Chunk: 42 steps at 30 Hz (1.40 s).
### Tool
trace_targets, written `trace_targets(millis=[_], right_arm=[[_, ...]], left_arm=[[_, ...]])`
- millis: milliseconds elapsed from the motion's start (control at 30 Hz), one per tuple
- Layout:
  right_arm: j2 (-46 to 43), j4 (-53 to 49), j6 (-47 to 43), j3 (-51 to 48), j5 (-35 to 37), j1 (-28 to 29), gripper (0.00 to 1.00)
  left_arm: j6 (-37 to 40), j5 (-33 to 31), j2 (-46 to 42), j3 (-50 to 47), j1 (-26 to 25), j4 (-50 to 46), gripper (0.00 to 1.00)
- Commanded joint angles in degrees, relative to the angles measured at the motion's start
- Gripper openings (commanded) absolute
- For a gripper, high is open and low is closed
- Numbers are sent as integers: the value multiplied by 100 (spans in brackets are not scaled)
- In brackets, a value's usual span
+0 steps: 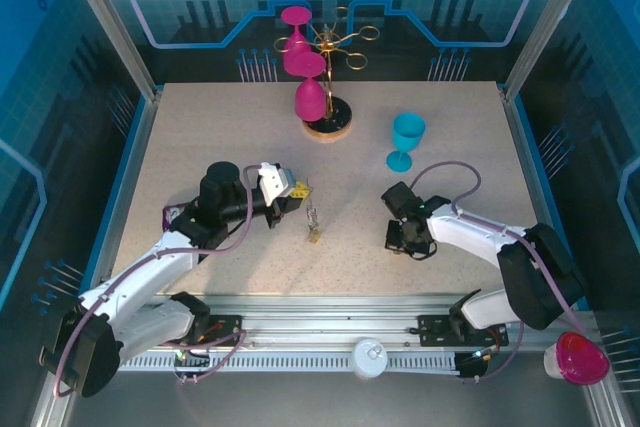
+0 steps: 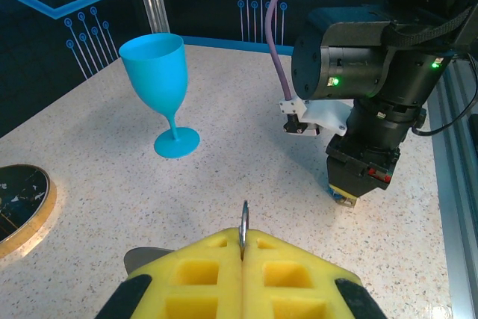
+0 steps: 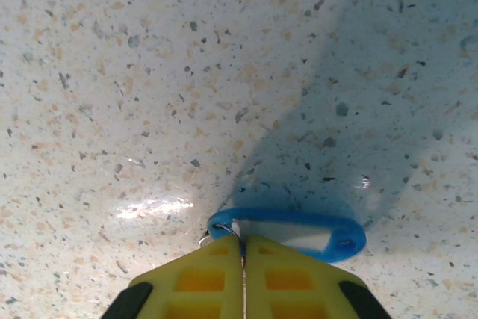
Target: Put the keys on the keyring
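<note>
My left gripper (image 1: pixel 297 190) hovers over the table's middle, shut on the keyring (image 2: pixel 243 223), a thin metal ring seen edge-on between the yellow fingers (image 2: pixel 202 267). A short row of links and small keys (image 1: pixel 313 223) hangs from it down to the table. My right gripper (image 1: pixel 399 240) points straight down at the tabletop, to the right of the left one. It is shut on the metal ring of a blue key (image 3: pixel 299 217) tag lying flat on the table, and the ring shows at the tag's left end. In the left wrist view the right gripper (image 2: pixel 349 193) stands on the table.
A cyan goblet (image 1: pixel 406 137) stands upright behind the right gripper, also in the left wrist view (image 2: pixel 160 72). Pink goblets (image 1: pixel 309 97) hang on a gold wire rack (image 1: pixel 345 42) at the back centre. A pink cup (image 1: pixel 580 357) sits beyond the near right corner.
</note>
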Motion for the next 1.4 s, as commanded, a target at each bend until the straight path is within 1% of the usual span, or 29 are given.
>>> trace_targets(millis=[0, 200, 433, 600, 733, 800, 933, 1167, 1267, 1367], right_arm=[[55, -193, -84, 181, 69, -25, 1], [5, -256, -253, 305, 63, 78, 0], [298, -187, -303, 437, 51, 203, 0], [432, -229, -309, 488, 132, 220, 7], [445, -239, -321, 508, 152, 221, 9], [472, -256, -319, 511, 153, 229, 13], [516, -223, -311, 517, 126, 233, 14], [507, -239, -314, 539, 153, 230, 7], [491, -263, -317, 542, 166, 230, 1], [301, -284, -347, 537, 239, 248, 0]], left_arm=[[111, 32, -93, 0, -55, 218, 0], [124, 40, -91, -17, -63, 238, 0], [148, 28, -130, -30, -67, 230, 0], [176, 15, -148, -35, -70, 210, 0], [189, 40, -147, -35, -78, 204, 0], [185, 43, -148, -33, -74, 205, 0], [197, 46, -148, -26, -79, 195, 0], [203, 63, -153, -21, -78, 170, 0], [216, 70, -161, -25, -78, 163, 0], [233, 71, -162, -26, -76, 161, 0]])
